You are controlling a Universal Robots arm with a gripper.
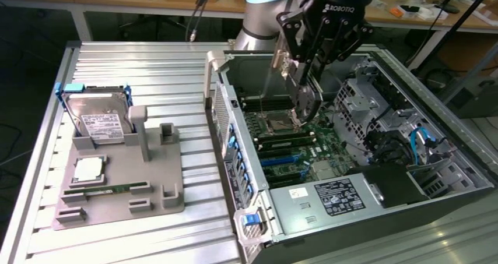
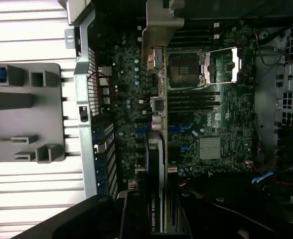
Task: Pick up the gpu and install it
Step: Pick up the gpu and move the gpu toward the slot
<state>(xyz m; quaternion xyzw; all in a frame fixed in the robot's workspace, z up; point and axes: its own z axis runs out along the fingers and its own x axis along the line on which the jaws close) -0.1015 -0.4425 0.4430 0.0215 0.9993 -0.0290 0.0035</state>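
My gripper [image 1: 306, 71] hangs over the open computer case [image 1: 233, 176] and is shut on the gpu [image 1: 305, 98], a dark card with a silvery end bracket [image 1: 277, 63]. The card is held on edge above the motherboard [image 1: 292, 141], near the CPU socket [image 1: 280, 123]. In the wrist view the gpu [image 2: 157, 149] runs as a narrow strip across the green board, its bracket [image 2: 159, 30] at the far end. It floats over the board, apart from the blue expansion slots [image 2: 181, 128].
On the ribbed table at the exterior view's left, a grey fixture [image 1: 116, 203] holds a silver hard drive [image 1: 97, 118], a processor chip [image 1: 88, 169] and a green memory stick [image 1: 97, 189]. Drive cages and cables [image 1: 397, 130] fill the case's far side; a power supply [image 1: 330, 197] lies in front.
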